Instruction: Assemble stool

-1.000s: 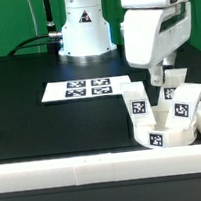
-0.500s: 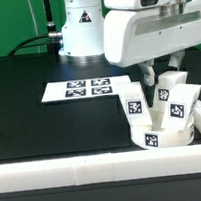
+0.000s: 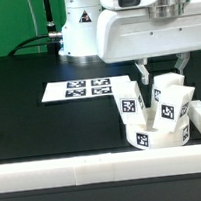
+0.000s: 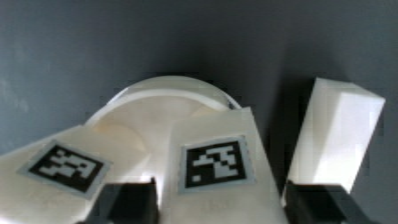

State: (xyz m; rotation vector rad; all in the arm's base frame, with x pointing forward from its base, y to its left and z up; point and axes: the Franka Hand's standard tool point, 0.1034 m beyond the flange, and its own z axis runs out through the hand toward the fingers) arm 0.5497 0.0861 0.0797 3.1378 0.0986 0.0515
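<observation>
Black tabletop point(image 3: 28, 96): gripper point(image 3: 161, 70) fingers point(image 4: 125, 201) closed on a tagged leg point(image 4: 221, 160), legs standing on round seat point(image 3: 157, 135) near white rail point(image 3: 86, 168), marker board point(image 3: 75, 89) well apart.

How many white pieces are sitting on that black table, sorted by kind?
Round seat: 1
Blocky legs: at least 2, clustered on the seat; more may be hidden
Flat marker board: 1
Rails: at least 2
Total: at least 6
</observation>
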